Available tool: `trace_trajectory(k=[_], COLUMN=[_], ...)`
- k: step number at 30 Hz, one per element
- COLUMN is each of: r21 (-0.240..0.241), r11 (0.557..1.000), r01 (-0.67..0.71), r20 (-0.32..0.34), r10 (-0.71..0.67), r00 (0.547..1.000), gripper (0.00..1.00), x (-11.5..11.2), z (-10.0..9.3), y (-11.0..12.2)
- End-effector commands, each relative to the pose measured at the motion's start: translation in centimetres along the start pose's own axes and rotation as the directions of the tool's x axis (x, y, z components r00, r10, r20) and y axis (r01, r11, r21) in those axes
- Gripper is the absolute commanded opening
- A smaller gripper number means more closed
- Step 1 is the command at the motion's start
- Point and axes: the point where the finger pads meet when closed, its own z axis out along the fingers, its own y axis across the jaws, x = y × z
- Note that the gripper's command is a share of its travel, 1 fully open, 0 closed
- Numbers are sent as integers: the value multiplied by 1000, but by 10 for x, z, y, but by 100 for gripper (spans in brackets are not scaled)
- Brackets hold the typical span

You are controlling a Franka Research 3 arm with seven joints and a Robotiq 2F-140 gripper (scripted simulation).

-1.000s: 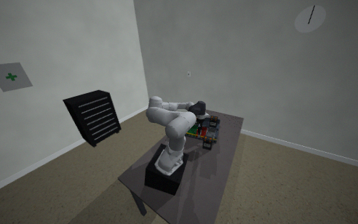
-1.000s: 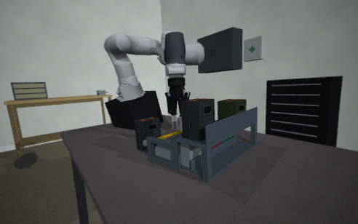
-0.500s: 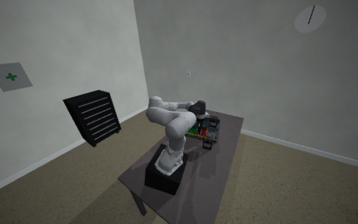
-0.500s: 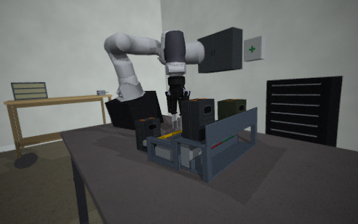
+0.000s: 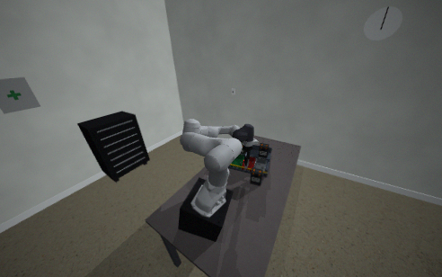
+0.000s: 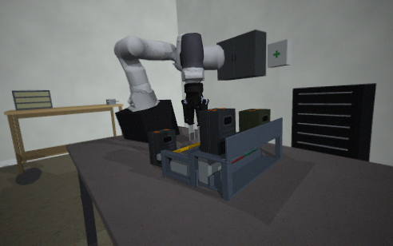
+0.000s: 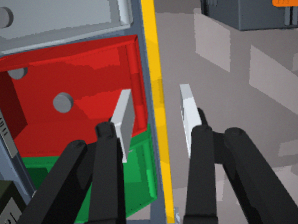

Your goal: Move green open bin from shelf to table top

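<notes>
A yellow strip (image 7: 152, 50) runs along the shelf's edge. My gripper (image 7: 156, 100) (image 6: 192, 129) (image 5: 246, 157) points down, partly open and empty. Its fingers straddle the yellow-edged rail. The left finger hangs over the border of the red and green bins, the right one over bare table. Part of the green bin is hidden behind my left finger.
The shelf stands on a dark table (image 6: 140, 200) (image 5: 265, 211). A dark box with an orange label (image 6: 163, 145) stands by the shelf. A taller dark box (image 6: 217, 128) and an olive box (image 6: 254, 118) stand on the shelf's back part. The arm's base (image 5: 204, 216) is on the table's near end.
</notes>
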Motion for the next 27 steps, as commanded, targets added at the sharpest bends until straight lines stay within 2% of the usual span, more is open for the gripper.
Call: trace_trajectory(k=[1, 22, 27], r21=[-1, -1, -1], r11=[1000, 1000, 1000], r01=[5, 5, 5], r20=[1, 1, 1], r10=[-5, -5, -5], r00=[1000, 1000, 1000], gripper=[28, 28, 28], x=[-1, -1, -1], z=[-1, -3, 9], y=[1, 1, 1])
